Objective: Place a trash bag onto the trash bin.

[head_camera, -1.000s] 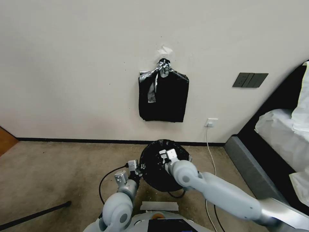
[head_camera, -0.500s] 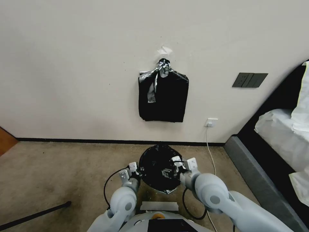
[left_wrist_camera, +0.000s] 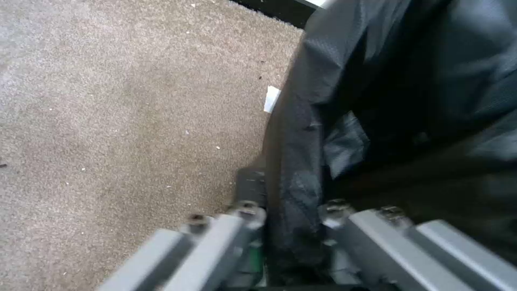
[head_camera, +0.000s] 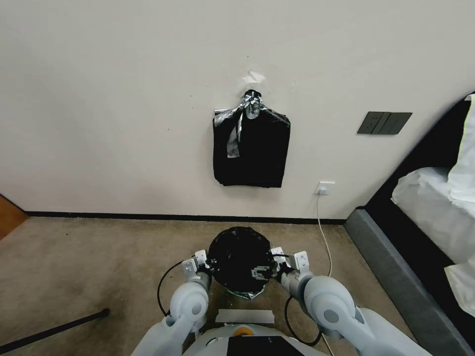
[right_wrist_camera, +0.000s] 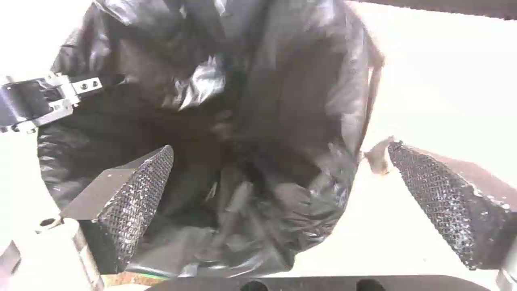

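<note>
Trash bag (head_camera: pixel 240 257) is draped over the mouth of the trash bin (head_camera: pixel 247 294) on the carpet floor (head_camera: pixel 99 262) near the wall (head_camera: pixel 123 99), just ahead of the robot base; the bin itself is almost fully covered, only a sliver at its lower edge seems to peek out.

Left end effector (head_camera: pixel 204 267) sits at the bag's left rim, fingers opening around a fold of the black film in the left wrist view (left_wrist_camera: pixel 293 226), probably to leave that side stretched over the rim.

Right end effector (head_camera: pixel 269 269) is at the right rim, pads (right_wrist_camera: pixel 135 194) spread wide with the bag's edge between them, gripping nothing.

The mouth stays open and round without both sides being held.

A stack of spare bags (head_camera: pixel 251 148) hangs on the wall above, untouched.
</note>
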